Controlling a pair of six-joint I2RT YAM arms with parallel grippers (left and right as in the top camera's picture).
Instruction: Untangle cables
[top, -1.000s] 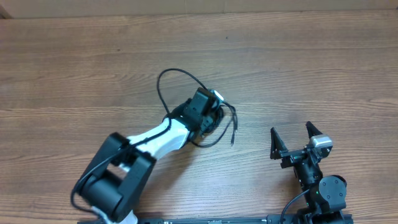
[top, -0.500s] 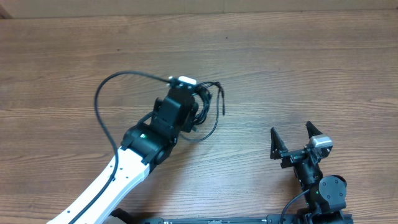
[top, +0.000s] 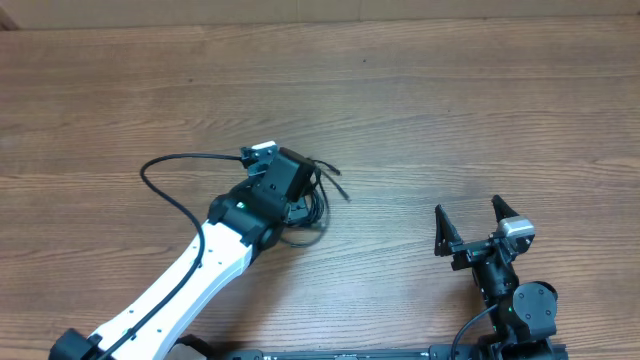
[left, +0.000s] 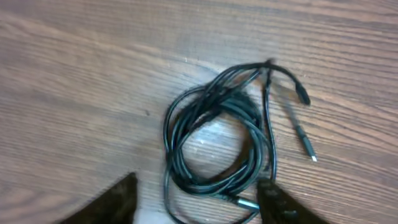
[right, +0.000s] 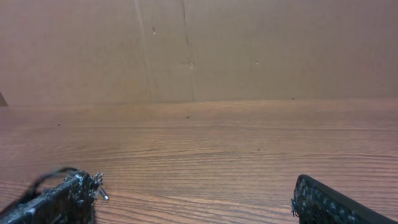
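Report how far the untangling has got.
Done: little; one loop trails out from the bunched cables. In hand: nothing gripped; the left tool stands open over them, the right tool open, off to the side. Left: separating all the strands.

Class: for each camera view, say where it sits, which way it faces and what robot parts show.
Overhead: above the table, facing down; left arm and right arm show.
Left wrist: on the left arm, facing down at the cables; left gripper shows.
Right wrist: low over the table, facing a cardboard wall; right gripper shows.
Shared: overhead and left wrist both see the cables.
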